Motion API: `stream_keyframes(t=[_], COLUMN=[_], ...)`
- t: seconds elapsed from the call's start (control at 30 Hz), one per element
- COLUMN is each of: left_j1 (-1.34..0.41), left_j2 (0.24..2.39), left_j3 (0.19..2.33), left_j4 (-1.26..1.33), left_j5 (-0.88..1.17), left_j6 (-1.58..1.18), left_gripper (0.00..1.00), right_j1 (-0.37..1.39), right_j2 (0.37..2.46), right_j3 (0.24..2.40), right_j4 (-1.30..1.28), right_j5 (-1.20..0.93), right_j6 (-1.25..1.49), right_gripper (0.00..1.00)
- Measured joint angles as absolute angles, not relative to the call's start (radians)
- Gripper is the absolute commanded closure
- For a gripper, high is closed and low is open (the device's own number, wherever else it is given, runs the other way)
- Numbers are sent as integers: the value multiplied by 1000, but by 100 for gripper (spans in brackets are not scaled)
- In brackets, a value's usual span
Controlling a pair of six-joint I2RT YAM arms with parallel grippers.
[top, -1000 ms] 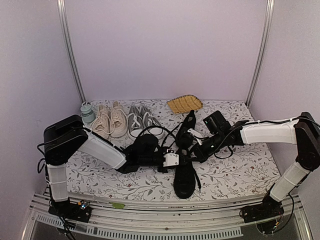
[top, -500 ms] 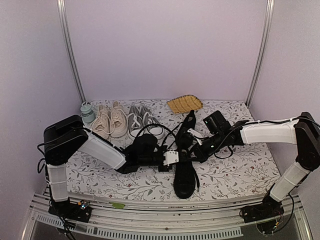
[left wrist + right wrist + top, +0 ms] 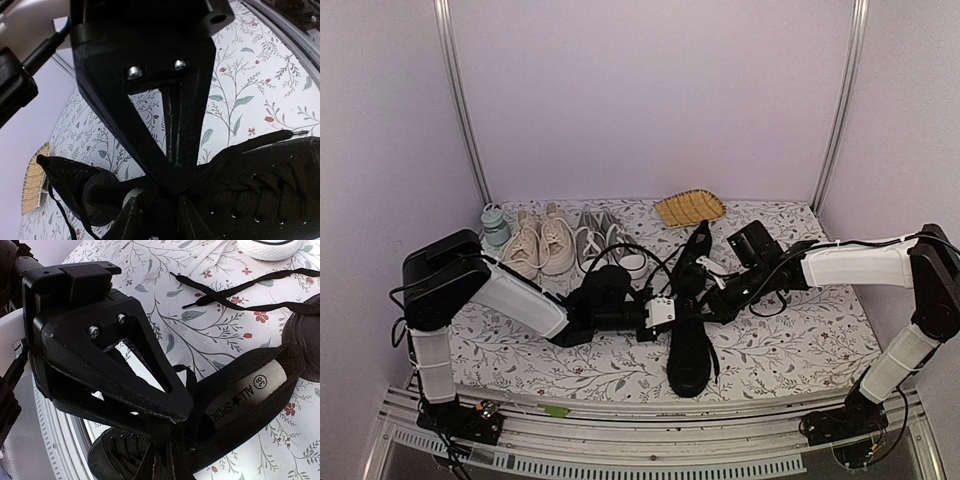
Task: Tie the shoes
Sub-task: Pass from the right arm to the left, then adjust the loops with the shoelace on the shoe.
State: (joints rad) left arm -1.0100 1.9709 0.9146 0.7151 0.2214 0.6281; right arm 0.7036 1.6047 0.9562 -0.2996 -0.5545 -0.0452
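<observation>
Two black shoes lie mid-table. The near shoe point(image 3: 689, 362) points its toe at the table's near edge, and the far shoe point(image 3: 698, 247) lies on its side behind it. My left gripper point(image 3: 672, 312) comes in from the left over the near shoe's top eyelets point(image 3: 270, 200). Its jaws point(image 3: 167, 192) are pinched on a bunch of black lace point(image 3: 165, 210). From the right, my right gripper point(image 3: 708, 300) meets it. Those jaws point(image 3: 172, 425) are shut on a black lace beside the shoe's opening and insole point(image 3: 240, 400).
A beige pair point(image 3: 540, 245) and a grey pair with white toe caps point(image 3: 600, 240) stand at the back left, beside a small pale bottle point(image 3: 495, 225). A woven yellow tray point(image 3: 689, 208) lies at the back. Loose black lace point(image 3: 240, 290) trails over the flowered cloth.
My left gripper has risen a little, staying at the near shoe's laces. The right arm and both shoes have barely moved.
</observation>
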Motion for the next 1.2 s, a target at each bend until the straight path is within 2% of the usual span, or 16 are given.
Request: stream_keyframes(t=[0.17, 0.3, 0.37, 0.5, 0.57, 0.67, 0.77, 0.87, 1.2], left_j1=[-1010, -1010, -1010, -1010, -1010, -1010, -1010, -1010, -1010], left_j2=[1971, 1971, 1975, 1986, 1988, 1988, 1988, 1988, 1988], left_j3=[919, 921, 925, 928, 928, 928, 928, 928, 928], left_j4=[714, 712, 712, 712, 712, 713, 714, 714, 721], left_j5=[213, 205, 199, 180, 170, 165, 162, 161, 156], left_j6=[635, 631, 625, 615, 609, 604, 598, 593, 580], left_gripper=[85, 100, 100, 100, 100, 100, 100, 100, 100], right_j1=[701, 699, 699, 698, 687, 633, 575, 557, 562], right_j2=[1603, 1601, 1597, 1588, 1575, 1535, 1500, 1517, 1670], right_j3=[956, 956, 956, 956, 956, 954, 953, 954, 954], right_j4=[-302, -308, -310, -320, -331, -326, -303, -273, -229], right_j5=[-555, -556, -557, -562, -572, -611, -632, -648, -755], right_j6=[-42, -43, -43, -46, -43, -40, -34, -19, 19], right_gripper=[99, 99, 96, 77, 74, 76, 85, 89, 89])
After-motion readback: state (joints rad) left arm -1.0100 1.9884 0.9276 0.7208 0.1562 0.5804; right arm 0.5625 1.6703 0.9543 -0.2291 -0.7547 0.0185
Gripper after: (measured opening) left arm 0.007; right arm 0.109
